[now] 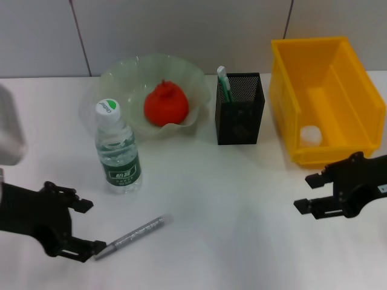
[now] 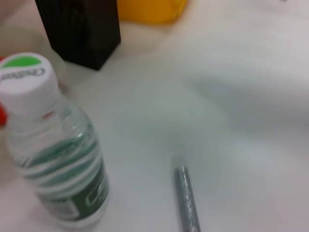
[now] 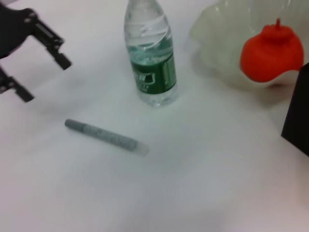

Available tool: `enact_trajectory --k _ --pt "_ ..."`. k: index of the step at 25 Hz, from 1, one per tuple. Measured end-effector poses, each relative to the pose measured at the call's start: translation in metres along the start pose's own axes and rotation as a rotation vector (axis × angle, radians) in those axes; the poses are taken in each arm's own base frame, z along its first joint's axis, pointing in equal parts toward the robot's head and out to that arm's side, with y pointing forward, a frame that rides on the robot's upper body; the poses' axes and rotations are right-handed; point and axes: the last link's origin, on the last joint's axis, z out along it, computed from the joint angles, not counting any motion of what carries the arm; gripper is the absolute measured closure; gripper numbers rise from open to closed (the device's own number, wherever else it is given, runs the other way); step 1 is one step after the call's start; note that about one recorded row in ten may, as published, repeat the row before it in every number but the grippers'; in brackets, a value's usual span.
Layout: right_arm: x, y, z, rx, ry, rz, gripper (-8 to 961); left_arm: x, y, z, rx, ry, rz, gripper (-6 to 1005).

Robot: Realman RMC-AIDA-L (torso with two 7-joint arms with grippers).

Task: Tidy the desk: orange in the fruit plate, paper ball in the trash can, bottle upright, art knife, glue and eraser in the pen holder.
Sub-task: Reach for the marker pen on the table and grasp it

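On the white bench (image 1: 205,199) the orange (image 1: 165,104) sits inside the pale green fruit plate (image 1: 130,72), and the bottle (image 1: 117,151) stands upright just in front of the plate's left side. The black mesh pen holder (image 1: 240,109) stands between the plate and the yellow trash can (image 1: 284,103), with the mint-green art knife (image 1: 224,83) upright in it; a white paper ball (image 1: 310,135) lies in the can. The glue (image 1: 134,233) lies flat on the bench near the front left. The left tool (image 1: 84,226) hangs released, jaws spread, at the glue's near end. The right tool (image 1: 311,192) hovers released before the trash can, holding nothing.
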Motion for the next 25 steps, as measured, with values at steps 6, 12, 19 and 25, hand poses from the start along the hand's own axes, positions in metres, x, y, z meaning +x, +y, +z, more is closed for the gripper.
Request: enact_trajectory --k 6,12,19,25 --pt "0.009 -0.014 -0.001 -0.018 0.006 0.074 381 0.023 0.000 0.021 -0.062 -0.087 0.000 254" --pt "0.012 -0.029 -0.004 -0.009 0.113 0.180 381 0.028 -0.003 0.029 -0.061 -0.101 -0.020 259" --pt "0.010 -0.034 -0.008 0.029 0.188 0.200 382 0.031 -0.008 0.040 0.015 -0.148 -0.010 264" --pt "0.008 -0.035 -0.006 0.037 0.204 0.208 381 0.032 0.002 0.060 0.037 -0.213 0.067 268"
